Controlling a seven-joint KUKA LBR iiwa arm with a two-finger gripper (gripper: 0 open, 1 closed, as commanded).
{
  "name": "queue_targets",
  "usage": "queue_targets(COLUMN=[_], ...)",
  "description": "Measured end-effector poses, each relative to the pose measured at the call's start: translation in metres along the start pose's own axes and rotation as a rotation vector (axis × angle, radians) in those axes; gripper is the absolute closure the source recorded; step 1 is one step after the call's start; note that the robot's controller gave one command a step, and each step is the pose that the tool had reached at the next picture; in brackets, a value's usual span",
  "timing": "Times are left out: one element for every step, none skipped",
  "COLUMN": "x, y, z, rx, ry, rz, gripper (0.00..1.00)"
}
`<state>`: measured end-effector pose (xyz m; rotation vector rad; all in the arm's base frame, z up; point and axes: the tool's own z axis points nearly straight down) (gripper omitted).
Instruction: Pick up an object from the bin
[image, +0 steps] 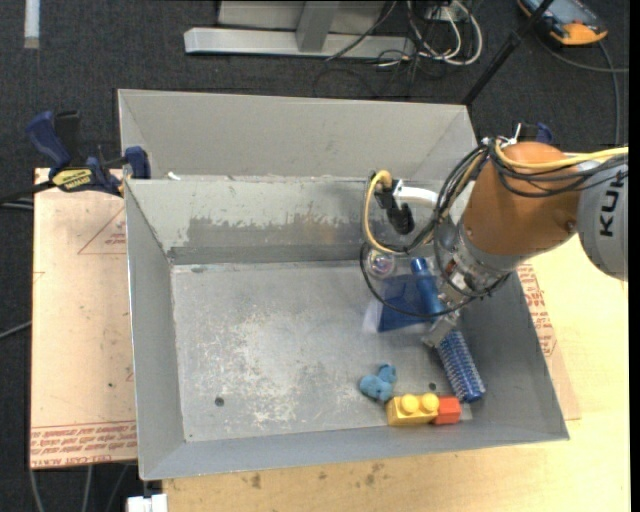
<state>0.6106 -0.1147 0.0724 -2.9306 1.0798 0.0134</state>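
One grey metal bin (250, 330) takes up most of the scene, its scuffed floor bare across the whole left and middle, with dark carpet (100, 60) and loose cables on the floor beyond its far wall. Next in size is the arm (520, 200), which comes in from the right under an orange cover and bends down into the right part of the bin. Its hand (432, 300) is low over the middle of a blue bristled brush, with a flat blue wedge-shaped piece (398, 308) lying left of the fingers; whether the hand is spread or pressed together I cannot tell, nor whether it touches the brush. I judge this to be the approach or the start of a grasp, with nothing lifted yet. The brush lies angled toward the near right corner. Beside the brush's near end sits a yellow and orange toy block (422, 407), and left of that a small light-blue lump (378, 383). The next move calls for a firm closure on the brush and a straight lift, keeping clear of the wedge, which lies close enough to be dragged along. The sloped right wall leaves little room for sideways correction.
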Motion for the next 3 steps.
queue_targets(x=[-0.012,0.035,0.035], y=[-0.029,-0.014,-0.013], z=[-0.005,-0.061,-0.060], rx=[-0.013,0.007,0.008], ry=[-0.005,-0.010,-0.012], rz=[-0.605,-0.677,-0.676], gripper=[0.00,0.00,1.00])
